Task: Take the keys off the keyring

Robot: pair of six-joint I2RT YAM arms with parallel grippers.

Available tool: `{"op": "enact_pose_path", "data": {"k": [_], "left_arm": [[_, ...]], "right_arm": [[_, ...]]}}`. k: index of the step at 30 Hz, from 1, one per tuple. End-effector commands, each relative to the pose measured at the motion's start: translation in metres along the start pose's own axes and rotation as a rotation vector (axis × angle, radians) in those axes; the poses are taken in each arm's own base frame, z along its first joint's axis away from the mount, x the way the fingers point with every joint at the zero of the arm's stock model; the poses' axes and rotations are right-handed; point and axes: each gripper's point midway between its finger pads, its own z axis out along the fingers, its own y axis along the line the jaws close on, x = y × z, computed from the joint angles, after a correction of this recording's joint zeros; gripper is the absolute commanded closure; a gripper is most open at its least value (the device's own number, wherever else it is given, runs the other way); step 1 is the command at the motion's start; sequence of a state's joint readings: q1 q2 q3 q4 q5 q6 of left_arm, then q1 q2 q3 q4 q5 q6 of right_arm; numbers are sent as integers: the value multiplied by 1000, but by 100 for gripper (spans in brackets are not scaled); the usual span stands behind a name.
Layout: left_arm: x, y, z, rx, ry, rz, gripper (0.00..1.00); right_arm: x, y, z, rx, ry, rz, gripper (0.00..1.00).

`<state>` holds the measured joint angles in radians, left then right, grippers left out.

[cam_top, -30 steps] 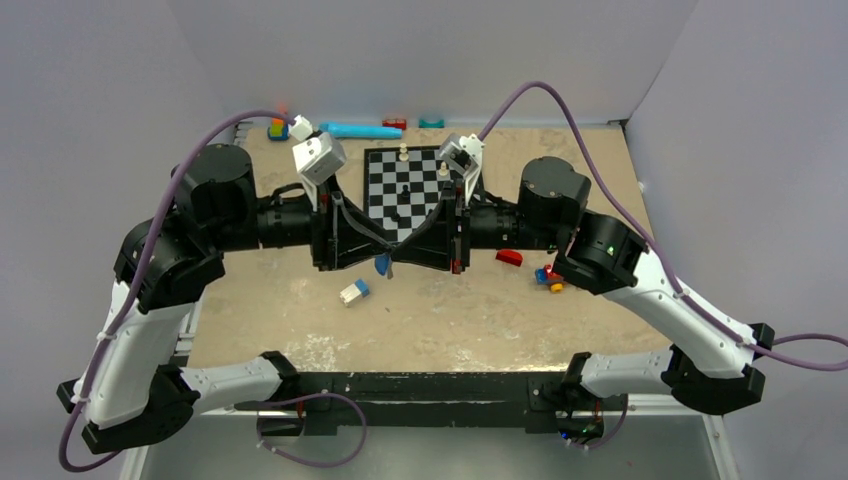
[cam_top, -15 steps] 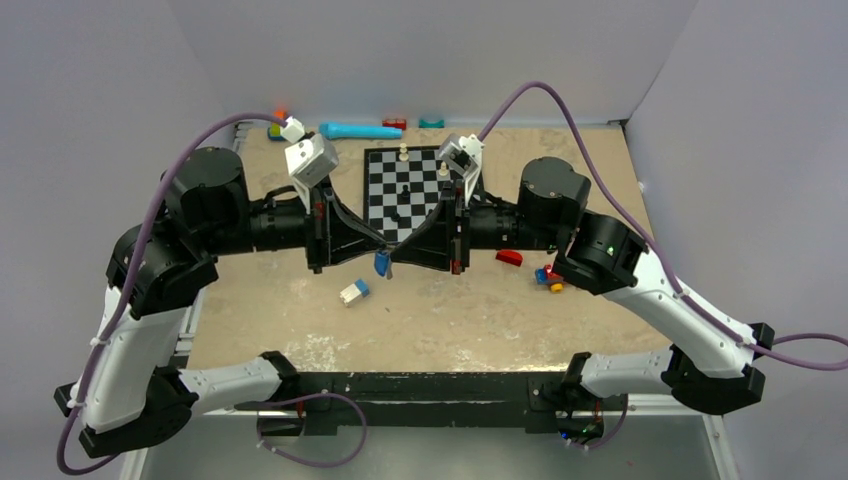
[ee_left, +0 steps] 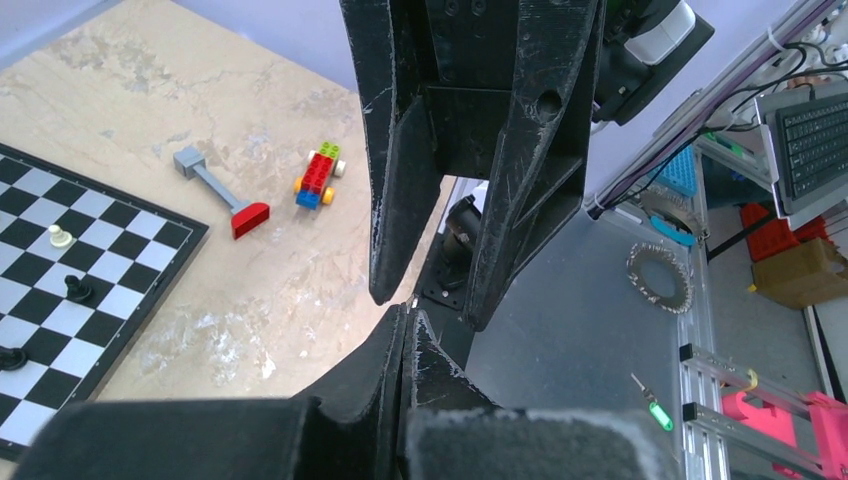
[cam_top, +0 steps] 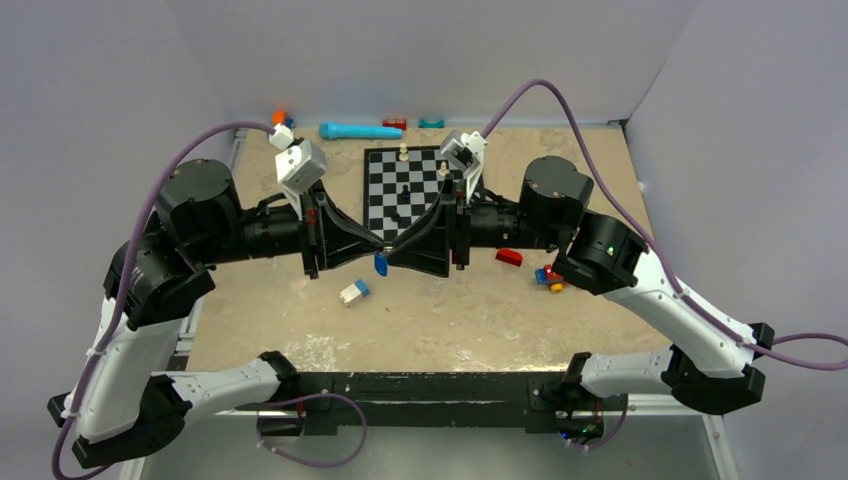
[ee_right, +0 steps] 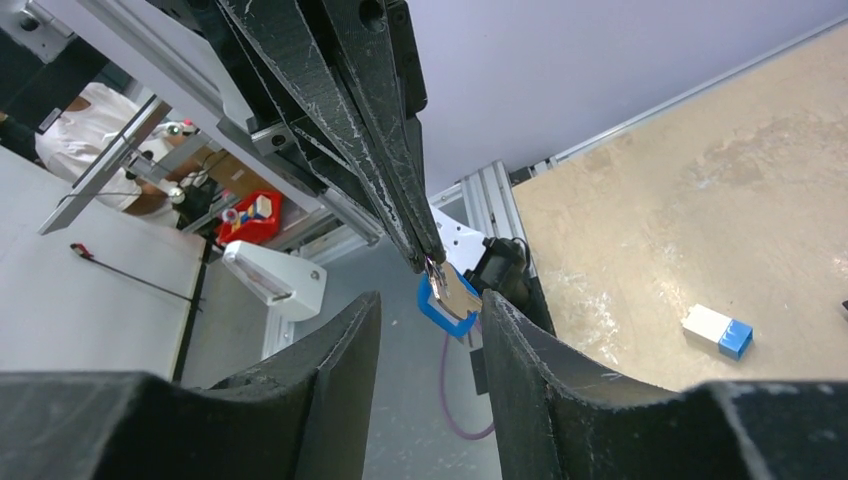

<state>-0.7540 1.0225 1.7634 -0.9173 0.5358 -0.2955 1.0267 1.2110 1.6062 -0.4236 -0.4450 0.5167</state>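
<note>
**Key (cam_top: 381, 264) pinched at left gripper tips, right gripper open around it**

Both arms are stretched toward each other, and their fingertips meet in mid-air.

Left gripper (ee_left: 408, 318): the fingers are pressed together with no gap between them. In the right wrist view they taper to a point, and the key hangs directly off that point. The key's blue oval head sits lowest, with a tan face turned toward the camera. The exact part caught between the pads is too small to tell.

Right gripper (ee_right: 431, 300): the fingers are spread apart. The key head sits in the gap between them, closer to the finger on the right of that view. I cannot tell whether it touches either finger. The left wrist view agrees, showing the two right fingers separated, one on each side of the closed left tips.

Around the grippers:
- The chessboard (cam_top: 400, 190) lies on the table just beyond the meeting tips, with a few pieces standing on it.
- A blue-and-white block (cam_top: 354, 291) rests on the table near the tips, on the left gripper's side and toward the bases.
- A red piece (cam_top: 509, 257) lies beside the right gripper's wrist.
- A small brick cluster (cam_top: 548, 276) lies just past the red piece.
</note>
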Motion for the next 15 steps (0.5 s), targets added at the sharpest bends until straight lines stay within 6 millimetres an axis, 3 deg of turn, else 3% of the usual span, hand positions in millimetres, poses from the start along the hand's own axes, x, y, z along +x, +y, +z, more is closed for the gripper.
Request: {"op": "enact_pose_path", "data": {"k": [1,5,11,15], "left_arm": [[-14,-8,0,33,-64,4,100],[-15,-10,-1,44,-83,-4,100],[-15,-10,-1,43,-99,-12,100],[-17,-10,-2,38,-111,-12,100]], "right_arm": [[-21,17,-3,-55,-67,-29,54],[-20,13,2,-46,-59,-23,58],[-20,15,6,-64,-56,-20,80],[-18,14,7,-67,-47,-16,83]]}}
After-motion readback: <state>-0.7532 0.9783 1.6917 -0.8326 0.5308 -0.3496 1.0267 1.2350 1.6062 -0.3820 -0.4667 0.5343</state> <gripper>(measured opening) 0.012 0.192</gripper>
